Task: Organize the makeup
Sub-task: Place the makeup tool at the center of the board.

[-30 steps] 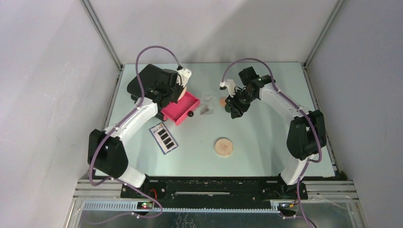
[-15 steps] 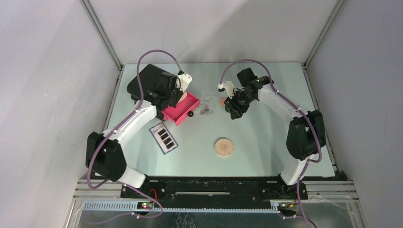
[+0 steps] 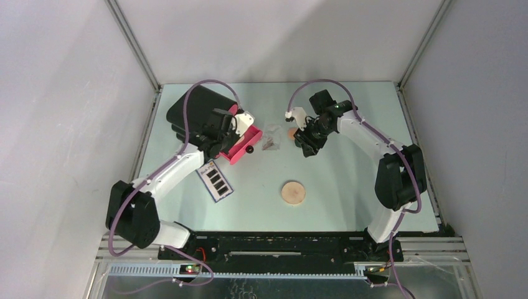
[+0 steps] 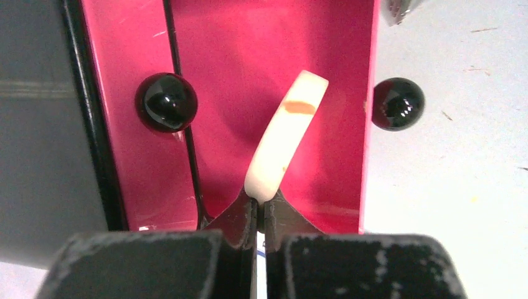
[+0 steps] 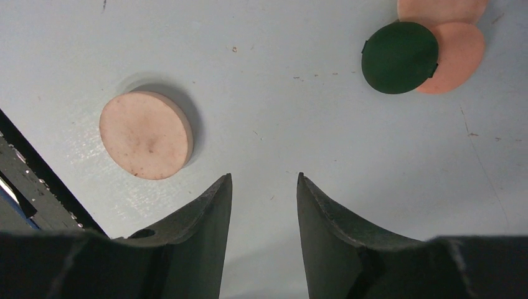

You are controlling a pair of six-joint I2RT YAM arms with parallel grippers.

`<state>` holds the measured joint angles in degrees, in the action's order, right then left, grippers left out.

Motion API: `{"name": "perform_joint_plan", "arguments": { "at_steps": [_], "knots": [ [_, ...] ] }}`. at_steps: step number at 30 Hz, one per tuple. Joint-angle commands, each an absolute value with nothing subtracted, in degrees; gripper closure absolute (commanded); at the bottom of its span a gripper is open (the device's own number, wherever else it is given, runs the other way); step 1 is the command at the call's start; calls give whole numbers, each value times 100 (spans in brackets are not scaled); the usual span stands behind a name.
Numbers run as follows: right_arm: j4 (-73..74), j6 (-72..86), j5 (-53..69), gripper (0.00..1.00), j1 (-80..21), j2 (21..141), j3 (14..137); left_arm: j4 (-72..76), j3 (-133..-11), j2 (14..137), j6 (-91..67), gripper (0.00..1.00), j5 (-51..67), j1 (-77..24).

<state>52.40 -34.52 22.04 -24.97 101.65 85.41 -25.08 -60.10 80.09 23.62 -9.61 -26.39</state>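
In the left wrist view my left gripper (image 4: 261, 202) is shut on the rim of a tan round disc (image 4: 286, 140), held edge-on over the open pink drawer (image 4: 230, 62). From above, that gripper (image 3: 235, 132) hangs over the drawer (image 3: 244, 148). My right gripper (image 5: 264, 180) is open above bare table, nothing between its fingers. A second tan disc (image 5: 146, 134) lies to its left. A dark-green round (image 5: 399, 58) overlaps a peach round (image 5: 457, 56) at the upper right. On the table lie the flat palette (image 3: 215, 180), the clear packet (image 3: 271, 137) and the tan disc (image 3: 292, 192).
The black box (image 3: 193, 112) stands at the back left, my left arm partly over it. Two black drawer knobs (image 4: 166, 101) (image 4: 398, 103) show either side of the held disc. My right gripper (image 3: 306, 146) hovers just right of the small rounds.
My left gripper has moved nearer with the disc, now lying over the pink drawer. The right gripper has barely shifted and stays open.
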Motion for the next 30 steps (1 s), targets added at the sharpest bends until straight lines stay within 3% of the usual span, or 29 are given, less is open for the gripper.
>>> {"name": "perform_joint_plan", "arguments": {
  "at_steps": [1,6,16,30],
  "knots": [
    [5292,-3655,1956,49,-2402,9835,8650,-2503,-5884,7625,2645,99,-319,-2681],
    [5587,-3713,1901,49,-2195,9998,8964,-3160,-6176,7773,2540,99,420,-2689],
    [5412,-3701,1876,49,-2184,9924,8703,-3923,-6885,8162,2068,99,641,-2681],
    [5313,-3700,1685,49,-2393,9940,8596,-3497,-7539,9250,1689,100,909,-2442]
  ]
}}
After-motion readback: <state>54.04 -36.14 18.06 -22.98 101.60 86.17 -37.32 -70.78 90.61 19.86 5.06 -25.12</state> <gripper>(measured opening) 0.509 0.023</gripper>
